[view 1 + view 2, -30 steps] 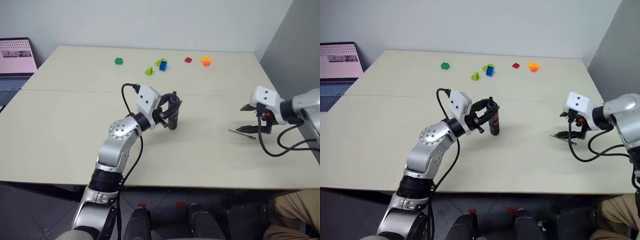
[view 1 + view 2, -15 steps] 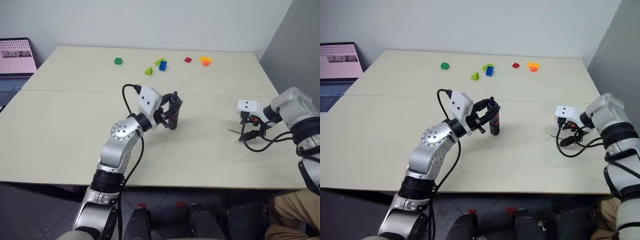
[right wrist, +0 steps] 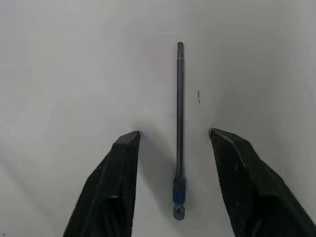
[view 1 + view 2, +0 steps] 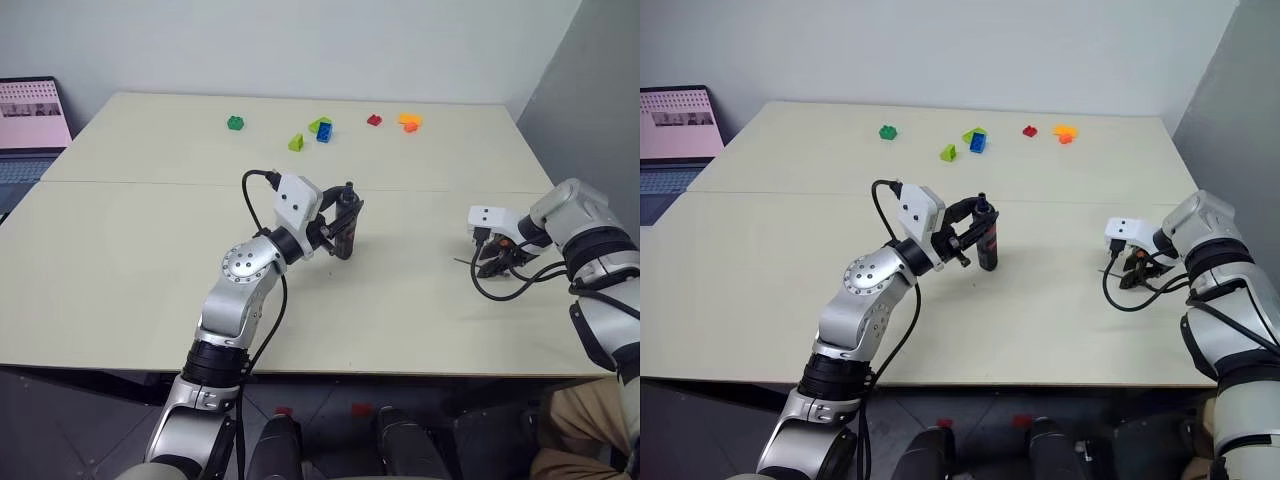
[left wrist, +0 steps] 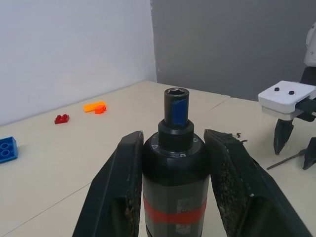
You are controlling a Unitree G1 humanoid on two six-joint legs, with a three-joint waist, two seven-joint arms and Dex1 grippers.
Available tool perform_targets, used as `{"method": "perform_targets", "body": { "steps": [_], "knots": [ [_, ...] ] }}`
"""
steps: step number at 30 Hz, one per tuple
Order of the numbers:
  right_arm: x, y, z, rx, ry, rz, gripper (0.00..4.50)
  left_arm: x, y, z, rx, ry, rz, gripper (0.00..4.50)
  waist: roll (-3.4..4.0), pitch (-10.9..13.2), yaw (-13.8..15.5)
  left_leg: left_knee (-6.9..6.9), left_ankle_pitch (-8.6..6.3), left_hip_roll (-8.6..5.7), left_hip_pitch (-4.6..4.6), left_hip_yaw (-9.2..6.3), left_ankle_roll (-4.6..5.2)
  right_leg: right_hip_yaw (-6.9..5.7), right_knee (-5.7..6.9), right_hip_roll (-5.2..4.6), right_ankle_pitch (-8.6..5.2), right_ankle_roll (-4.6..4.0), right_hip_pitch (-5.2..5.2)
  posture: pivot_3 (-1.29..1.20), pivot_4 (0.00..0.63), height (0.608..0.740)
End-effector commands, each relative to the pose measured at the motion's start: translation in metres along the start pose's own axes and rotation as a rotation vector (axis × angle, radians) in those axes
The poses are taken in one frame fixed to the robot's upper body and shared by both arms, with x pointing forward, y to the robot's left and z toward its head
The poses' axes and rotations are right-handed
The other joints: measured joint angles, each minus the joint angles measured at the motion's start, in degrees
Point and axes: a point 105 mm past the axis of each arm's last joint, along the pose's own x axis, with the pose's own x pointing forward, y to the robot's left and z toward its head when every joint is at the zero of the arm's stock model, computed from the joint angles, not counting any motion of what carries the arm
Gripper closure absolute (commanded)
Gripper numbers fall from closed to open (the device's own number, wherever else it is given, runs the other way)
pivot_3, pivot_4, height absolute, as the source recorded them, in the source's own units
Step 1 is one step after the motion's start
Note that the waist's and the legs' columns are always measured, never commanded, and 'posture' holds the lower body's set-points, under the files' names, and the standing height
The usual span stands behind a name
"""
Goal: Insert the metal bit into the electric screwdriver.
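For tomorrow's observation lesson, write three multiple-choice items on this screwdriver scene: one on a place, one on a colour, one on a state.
1. Where does the metal bit lie?
A. on the table between the right hand's fingers
B. inside the screwdriver
C. among the toy bricks

2. What colour is the band round the electric screwdriver?
A. green
B. red
C. yellow

3. What is the left hand doing?
A. hanging open
B. resting flat on the table
C. gripping the screwdriver

Answers:
1 A, the right wrist view shows the bit on the table between the fingers.
2 B, a red stripe crosses the body.
3 C, both fingers press its sides.
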Motion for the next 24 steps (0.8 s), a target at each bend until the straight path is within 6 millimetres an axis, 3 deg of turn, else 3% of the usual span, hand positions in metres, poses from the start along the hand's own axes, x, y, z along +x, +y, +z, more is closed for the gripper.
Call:
{"method": "perform_targets", "body": {
  "steps": [1,5,7,12,15,18,24],
  "knots": [
    [-0.002,0.0,0.0,0.014,-0.007,0.012,3.31,-0.004,0.005,-0.004,0.014,0.021,0.026,2.93,0.0,0.0,-0.13,0.0,0.0,0.0,0.0,0.0,0.0,0.0,0.0,0.0,0.0,0.0,0.0,0.0,0.15,0.74],
    [-0.003,0.0,0.0,0.017,-0.01,0.017,4.3,-0.004,0.005,-0.005,0.014,0.022,0.025,2.93,0.0,0.0,-0.24,0.0,0.0,0.0,0.0,-0.01,0.0,0.0,0.01,0.0,0.0,0.0,0.01,0.0,0.15,0.74],
    [-0.004,-0.001,0.0,0.021,-0.014,0.01,4.49,-0.003,0.005,-0.005,0.014,0.022,0.025,2.93,0.0,0.0,-0.28,0.0,0.0,0.0,0.01,-0.01,0.0,0.0,0.01,0.0,0.0,0.01,0.01,0.0,0.15,0.74],
    [-0.007,-0.003,0.003,0.039,-0.056,-0.01,4.5,-0.004,0.005,-0.003,0.016,0.017,0.016,2.93,0.0,0.0,-0.34,0.01,0.0,0.0,0.01,-0.01,-0.01,0.01,0.01,0.0,0.0,0.01,0.01,0.0,0.15,0.74],
    [-0.016,-0.009,0.02,0.047,-0.174,-0.049,4.5,-0.003,0.006,0.002,0.01,0.007,0.019,2.93,0.0,0.0,-0.37,0.01,0.0,0.0,0.01,-0.01,-0.01,0.01,0.02,0.0,0.0,0.02,0.01,0.0,0.15,0.74],
    [-0.047,-0.021,0.056,0.063,-0.442,-0.138,4.5,0.005,0.005,0.02,-0.047,-0.039,0.046,2.93,0.02,0.01,-0.38,0.0,0.0,-0.01,0.01,-0.01,-0.01,0.02,0.04,0.0,0.0,0.02,0.0,0.0,0.15,0.74],
    [-0.087,-0.007,0.084,0.057,-0.754,-0.192,4.5,0.015,-0.011,0.047,-0.116,-0.112,0.059,2.93,0.06,0.04,-0.16,-0.08,0.0,-0.02,-0.08,-0.1,-0.01,-0.03,-0.02,0.0,-0.02,0.05,-0.02,0.0,0.15,0.74]
  ]
}}
